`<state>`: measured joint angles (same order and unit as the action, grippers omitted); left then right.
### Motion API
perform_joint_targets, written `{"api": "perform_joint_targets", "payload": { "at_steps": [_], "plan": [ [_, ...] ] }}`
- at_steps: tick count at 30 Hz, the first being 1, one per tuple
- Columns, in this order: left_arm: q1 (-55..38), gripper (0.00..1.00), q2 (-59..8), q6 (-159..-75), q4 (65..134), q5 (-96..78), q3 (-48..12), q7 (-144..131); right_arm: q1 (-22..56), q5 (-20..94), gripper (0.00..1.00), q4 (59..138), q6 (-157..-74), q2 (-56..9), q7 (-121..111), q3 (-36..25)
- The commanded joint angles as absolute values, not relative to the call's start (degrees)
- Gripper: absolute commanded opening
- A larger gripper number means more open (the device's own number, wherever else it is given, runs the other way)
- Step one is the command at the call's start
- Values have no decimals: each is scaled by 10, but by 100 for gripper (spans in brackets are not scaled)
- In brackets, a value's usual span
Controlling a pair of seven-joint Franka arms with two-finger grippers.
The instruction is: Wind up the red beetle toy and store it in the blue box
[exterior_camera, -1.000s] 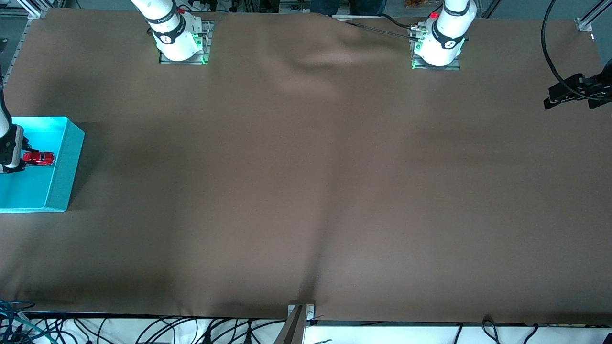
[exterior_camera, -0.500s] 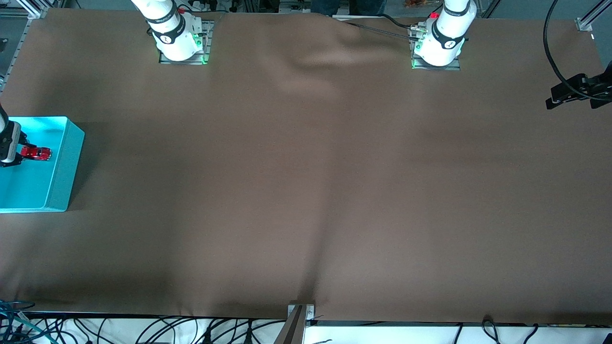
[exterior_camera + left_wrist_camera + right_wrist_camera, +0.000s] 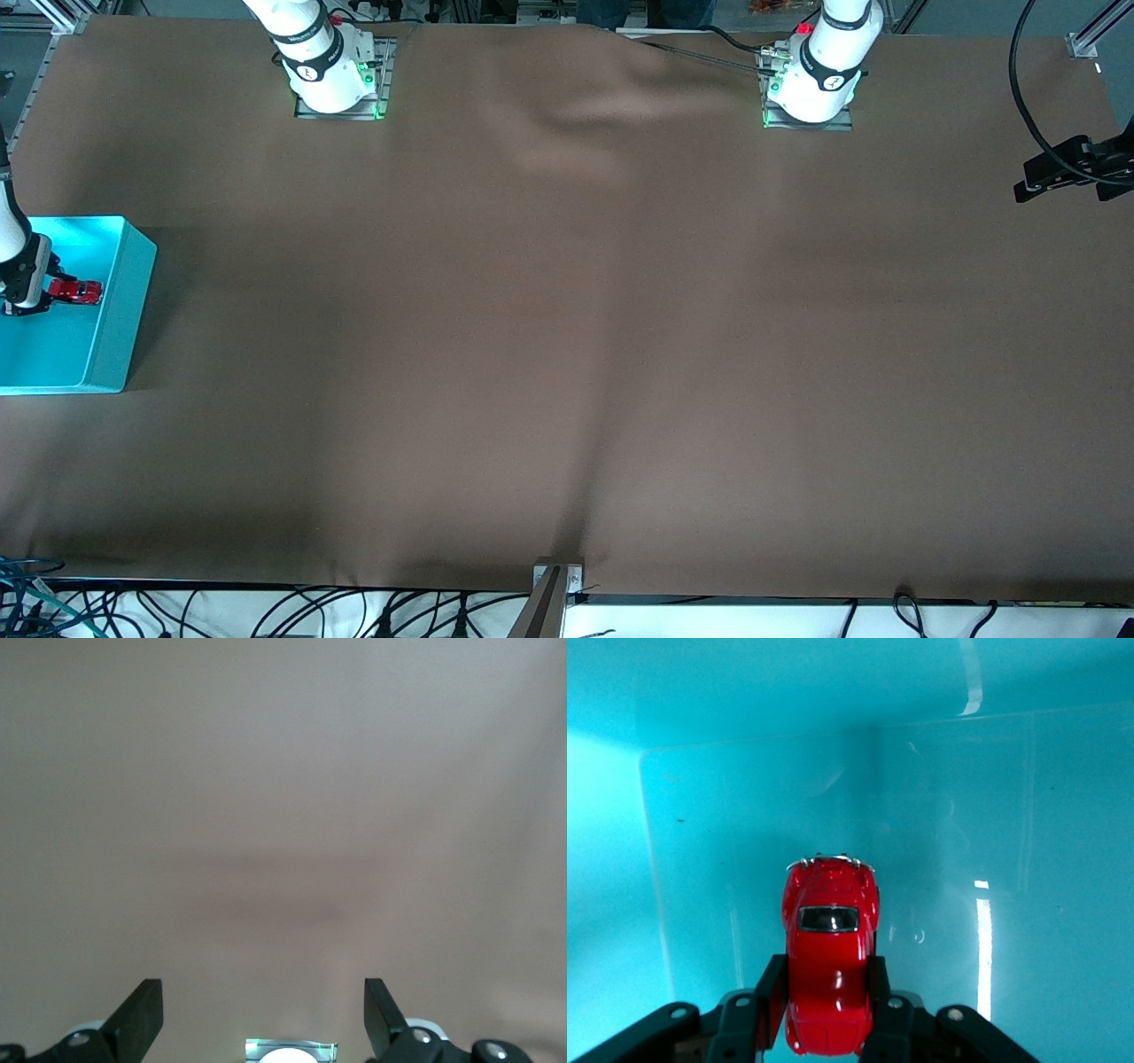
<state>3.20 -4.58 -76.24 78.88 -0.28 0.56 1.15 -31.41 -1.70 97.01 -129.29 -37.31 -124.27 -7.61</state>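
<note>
The red beetle toy (image 3: 78, 291) is a tiny glossy red car held inside the blue box (image 3: 115, 301), a large cyan open bin at the right arm's end of the table. My right gripper (image 3: 53, 291) is shut on the toy's rear half. In the right wrist view the toy (image 3: 830, 930) points away between the two black fingers (image 3: 772, 992), with the box's floor and walls (image 3: 1028, 859) all around. I cannot tell whether its wheels touch the floor. My left gripper (image 3: 1038, 177) waits open and empty over the left arm's end of the table (image 3: 262, 992).
The brown cloth (image 3: 567, 354) covers the table, with wrinkles near the arm bases. A metal bracket (image 3: 556, 576) sits at the table's edge nearest the front camera. Cables (image 3: 266, 616) hang below that edge.
My right gripper shifted a little with the toy inside the box and now looks slightly lower. The left gripper has barely moved.
</note>
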Motion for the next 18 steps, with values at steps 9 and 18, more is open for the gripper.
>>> {"api": "perform_joint_targets", "payload": {
  "at_steps": [9,18],
  "plan": [
    [46,100,-53,-752,766,-11,8,11,-317,1,100,955,-1281,-368,-1257,-69],
    [46,100,-53,-752,756,-11,7,11,-315,30,100,901,-1133,-318,-1249,-37]
  ]
}}
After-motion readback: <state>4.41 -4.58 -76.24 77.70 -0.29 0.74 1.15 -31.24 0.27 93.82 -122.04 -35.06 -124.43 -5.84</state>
